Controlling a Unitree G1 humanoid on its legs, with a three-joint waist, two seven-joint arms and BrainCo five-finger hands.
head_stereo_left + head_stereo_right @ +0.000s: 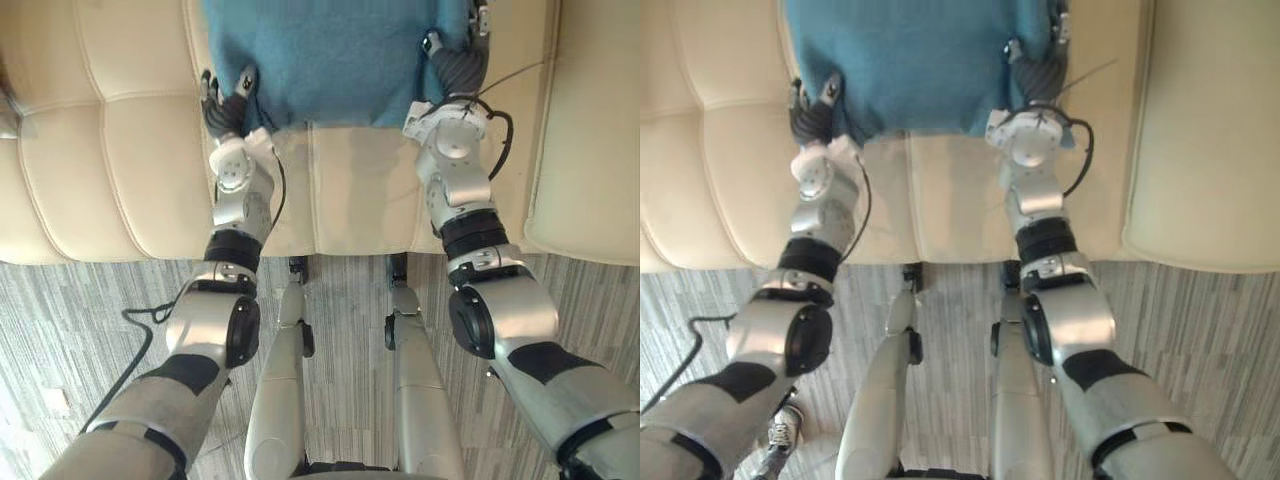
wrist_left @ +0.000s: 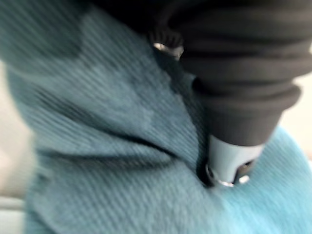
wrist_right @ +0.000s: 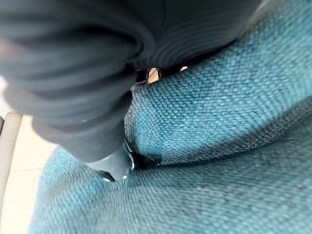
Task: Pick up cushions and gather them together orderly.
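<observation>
Looking down at a blue cushion [image 1: 330, 50] lying on a cream sofa [image 1: 100, 150], being let go from both sides. Pretty clear-cut for the left hand [image 1: 228, 105]: opening at the cushion's near corner, thumb dug into the weave on top, dark fingertips [image 1: 210, 88] beside the outer edge, fabric bunched into folds just beside the thumb. Same deal with the right hand [image 1: 455, 62]: spread open at the opposite side close to the other near corner, thumb pressed into the cloth hard enough to leave a dent, fingers [image 1: 481, 20] beside the cushion's side edge. So, cushion spread between the two hands, touching both, near edge running roughly straight from one hand across to the other. Can't tell whether actually lifted off the seat or resting on it. Just bare sofa seat under both wrists, then striped grey floor [image 1: 80, 320] further back along the arms.
</observation>
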